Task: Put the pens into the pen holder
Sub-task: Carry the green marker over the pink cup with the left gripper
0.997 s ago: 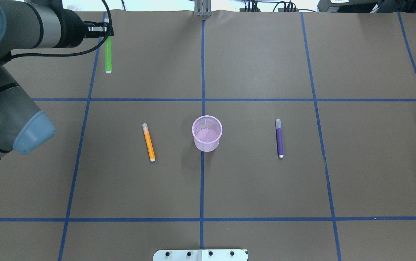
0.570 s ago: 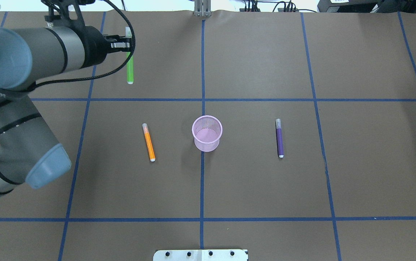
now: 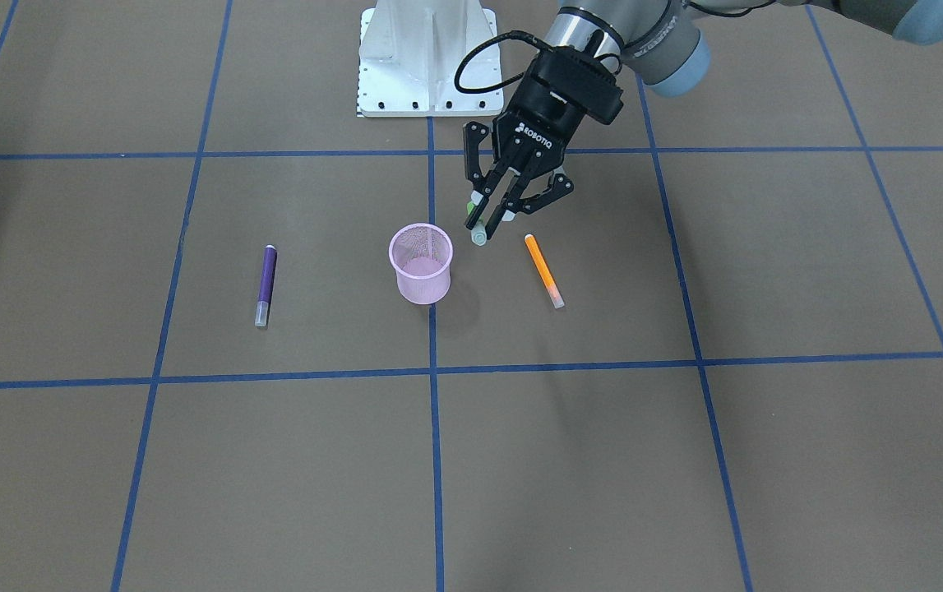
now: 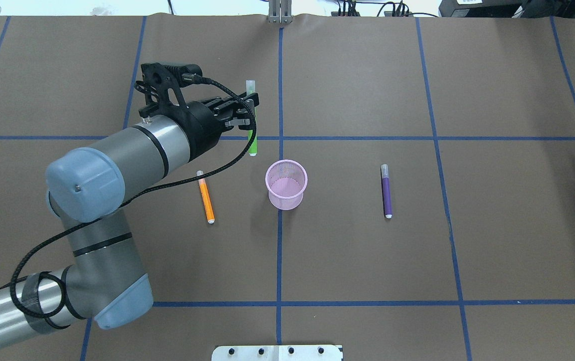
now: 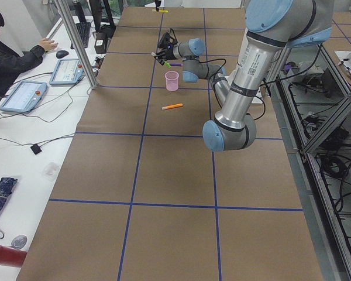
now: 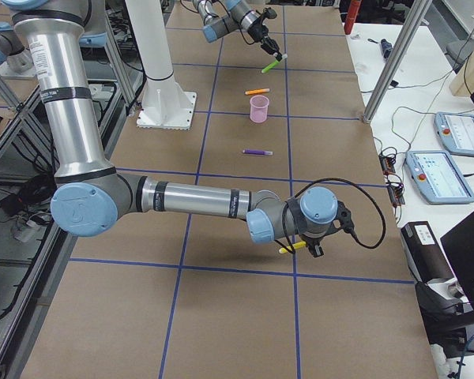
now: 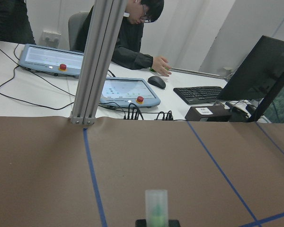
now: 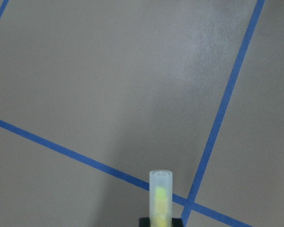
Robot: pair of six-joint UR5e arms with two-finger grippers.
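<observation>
Since a second ago the grey left arm (image 4: 117, 160) has swung from the far-left corner in toward the middle of the brown paper-covered surface with its blue tape grid (image 4: 367, 250), bringing along the bright green pen with a clear cap (image 4: 252, 145). The black left fingers (image 4: 245, 106) are closed narrow on that pen's barrel. It hangs at a slant, cap end up, clear of the surface. It is just beside the rim of the pale pink wire-mesh pen holder (image 4: 287, 202), on the robot's left of it and not over its mouth. The grey right arm (image 6: 189, 197) reaches low over its own end of the surface. The right fingers (image 8: 144, 222) barely show in the wrist view, yet a yellow pen with a clear cap (image 8: 160, 198) juts from between them, held aloft. The pen holder stands upright at the centre. The orange pen (image 4: 206, 198) lies flat to its left and the purple pen (image 4: 386, 193) flat to its right, both apart from it.
</observation>
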